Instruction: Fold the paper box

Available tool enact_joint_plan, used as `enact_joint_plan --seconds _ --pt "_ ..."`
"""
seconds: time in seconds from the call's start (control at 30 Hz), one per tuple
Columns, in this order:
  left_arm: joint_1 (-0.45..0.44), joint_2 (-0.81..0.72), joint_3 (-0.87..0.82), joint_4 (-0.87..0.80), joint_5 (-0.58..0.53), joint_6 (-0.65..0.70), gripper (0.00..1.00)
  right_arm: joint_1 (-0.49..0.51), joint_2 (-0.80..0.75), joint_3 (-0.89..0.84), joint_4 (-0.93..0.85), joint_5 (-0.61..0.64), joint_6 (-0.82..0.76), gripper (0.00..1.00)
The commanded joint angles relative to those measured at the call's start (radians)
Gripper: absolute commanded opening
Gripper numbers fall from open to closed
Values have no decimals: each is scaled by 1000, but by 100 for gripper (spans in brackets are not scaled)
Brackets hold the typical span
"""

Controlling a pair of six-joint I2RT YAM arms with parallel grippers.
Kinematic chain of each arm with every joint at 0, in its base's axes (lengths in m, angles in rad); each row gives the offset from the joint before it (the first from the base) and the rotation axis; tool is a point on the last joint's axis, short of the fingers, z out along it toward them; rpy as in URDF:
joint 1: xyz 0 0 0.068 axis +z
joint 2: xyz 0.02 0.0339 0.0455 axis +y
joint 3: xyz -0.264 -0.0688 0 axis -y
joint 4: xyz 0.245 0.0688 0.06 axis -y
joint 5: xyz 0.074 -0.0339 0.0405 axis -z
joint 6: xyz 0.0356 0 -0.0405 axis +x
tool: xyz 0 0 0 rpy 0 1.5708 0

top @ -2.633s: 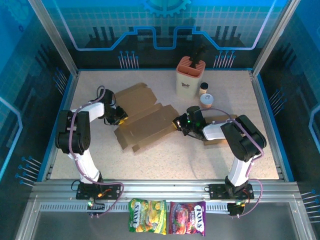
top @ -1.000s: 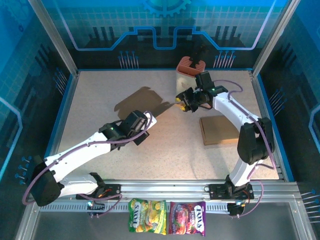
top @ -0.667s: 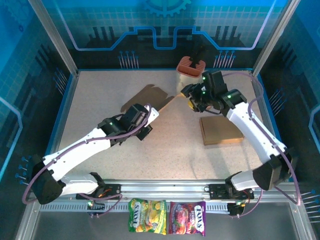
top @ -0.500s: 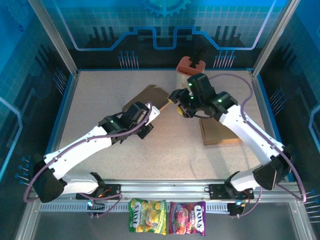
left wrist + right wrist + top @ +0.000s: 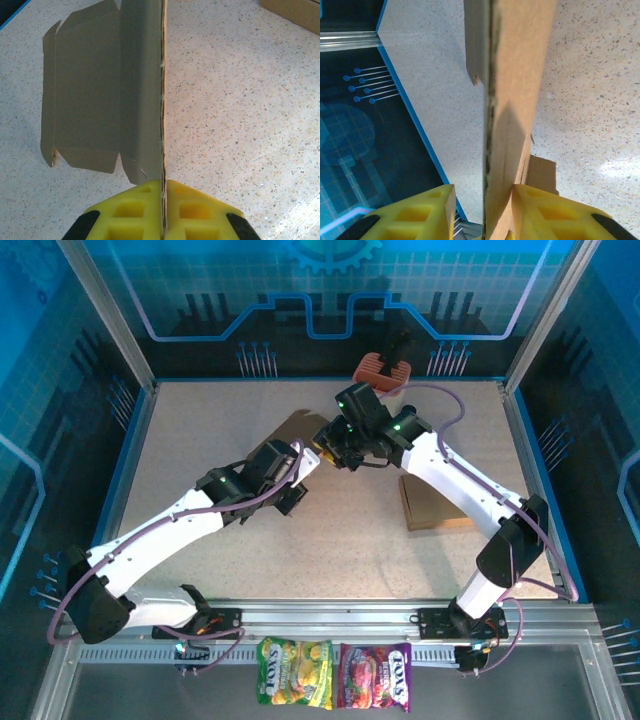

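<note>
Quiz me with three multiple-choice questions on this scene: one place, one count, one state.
1. Where does the spare flat cardboard lie? A the table's right half; B far-left corner; C near-left corner.
2. How many candy bags lie at the near edge? A one; B two; C four.
3. The left pincer is: A open; B shut on the upright cardboard sheet; C shut on a bag.
Answers: A, it lies right of centre; B, two bags side by side; B, yellow fingers pinch the sheet's edge.
</note>
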Motion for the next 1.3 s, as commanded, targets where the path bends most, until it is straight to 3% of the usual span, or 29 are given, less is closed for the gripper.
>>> enact_joint_plan --seconds 0.0,0.7,0.8,1.0,1.17,1.27 --pt "-7 -5 39 -17 -13 -24 0 10 11 18 -31 -7 15 29" --pt "-6 9 65 -20 -59 -20 0 -3 40 46 -95 -25 6 12" --pt "-7 5 71 -19 -66 -28 0 -5 38 40 -89 -29 13 1" --pt "-6 -77 90 29 -65 -98 45 -11 8 52 -55 -8 28 0" --pt "23 -195 109 136 -39 -166 55 -8 -32 108 -91 4 39 0" --pt "120 -221 138 144 19 -264 55 2 -92 111 -119 9 55 0"
